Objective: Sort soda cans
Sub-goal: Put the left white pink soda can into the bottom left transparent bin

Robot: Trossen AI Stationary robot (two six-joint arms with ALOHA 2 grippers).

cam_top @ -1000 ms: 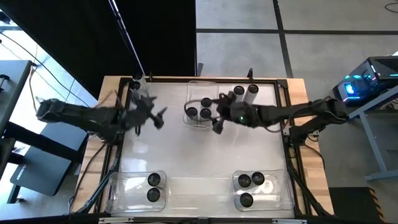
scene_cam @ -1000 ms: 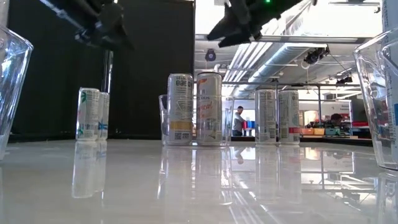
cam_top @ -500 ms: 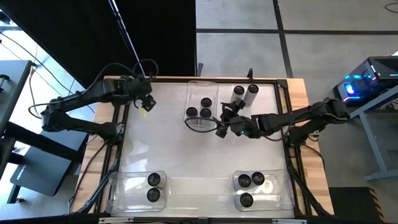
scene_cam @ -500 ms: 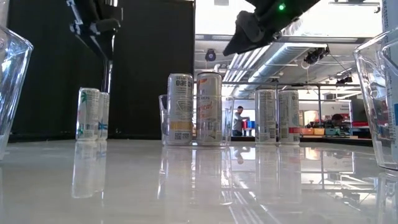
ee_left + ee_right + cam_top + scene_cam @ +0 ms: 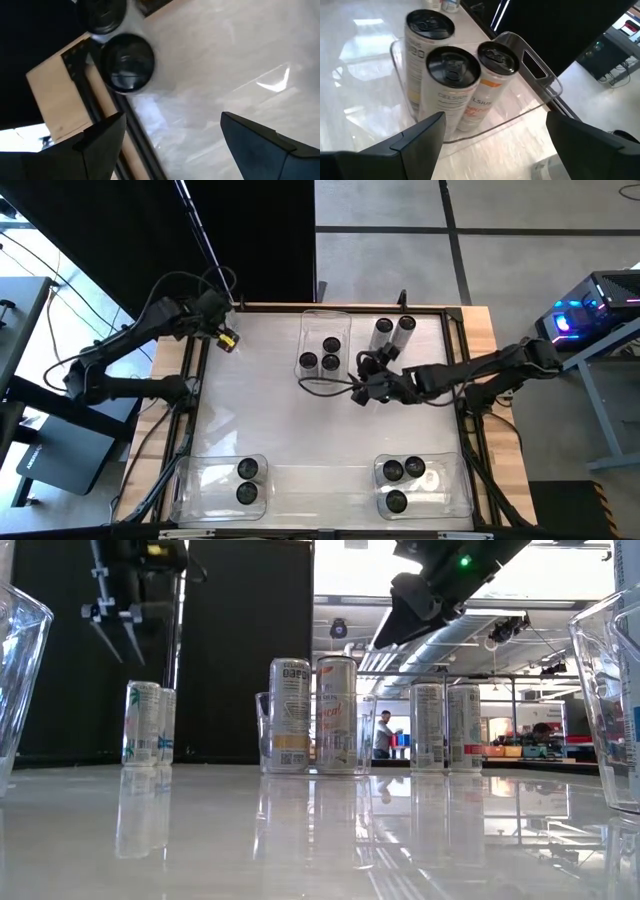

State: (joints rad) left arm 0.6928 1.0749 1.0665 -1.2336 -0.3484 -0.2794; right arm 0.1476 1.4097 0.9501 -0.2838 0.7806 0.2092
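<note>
High view: the left claw (image 5: 227, 340) hangs released just beside the two upright corner cans (image 5: 146, 723) (below it in the low view). The right claw (image 5: 366, 378), also released, hovers between the feed bin (image 5: 324, 317) and another pair.

We see three clear plastic bins on the white tabletop (image 5: 300, 420): one (image 5: 322, 320) at the far edge's middle, one (image 5: 205, 488) in the near left corner, one (image 5: 445, 488) in the near right corner.
</note>
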